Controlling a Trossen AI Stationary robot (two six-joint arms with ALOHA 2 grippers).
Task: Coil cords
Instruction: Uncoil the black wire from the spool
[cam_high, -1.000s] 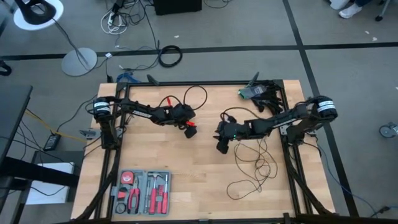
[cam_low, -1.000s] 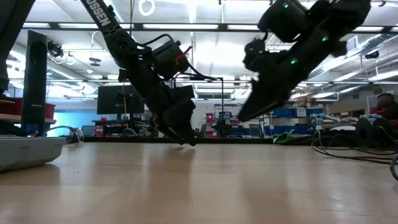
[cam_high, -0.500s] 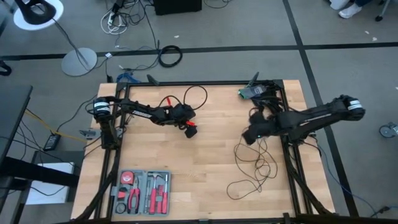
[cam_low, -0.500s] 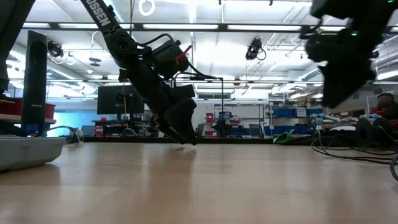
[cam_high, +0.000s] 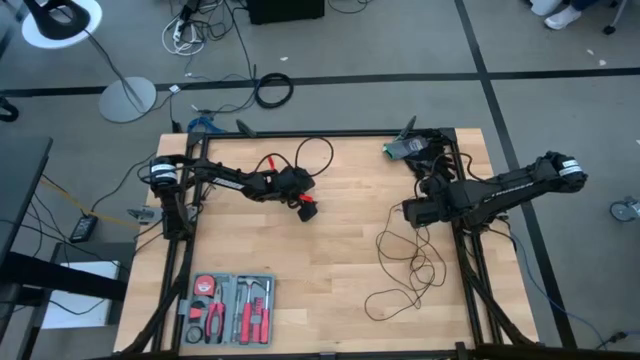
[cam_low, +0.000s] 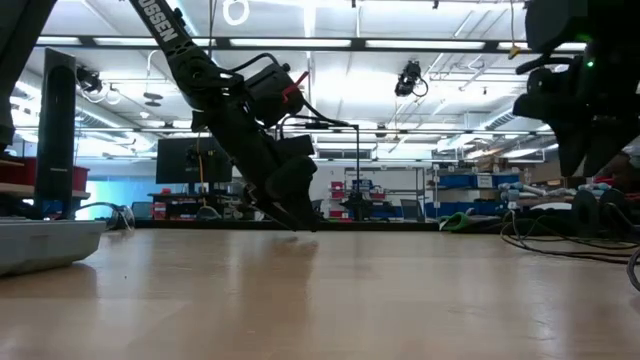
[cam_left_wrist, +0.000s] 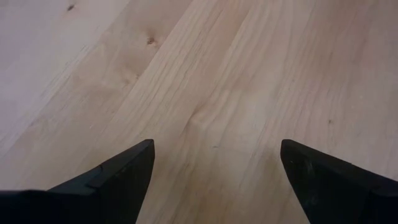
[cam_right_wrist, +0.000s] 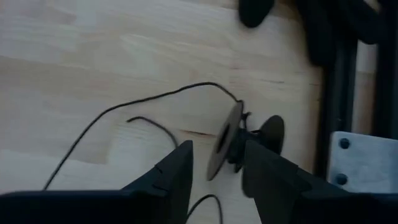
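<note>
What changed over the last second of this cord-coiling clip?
The right gripper swung from the table's middle toward its right edge, now above the cord with a small spool between its fingers. The left gripper stayed open, hovering over bare table; the cord loops look unmoved.

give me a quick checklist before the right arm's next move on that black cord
1. Right gripper holding the puck: ok, the spool-like puck sits between its fingers.
2. Cord coiled: not ok, it lies in loose loops on the table.
3. Cord free of snags: cannot tell.
4. Left gripper clear of the cord: ok, open over bare wood.
5. Tool case out of the way: ok, at the table's near left corner.
</note>
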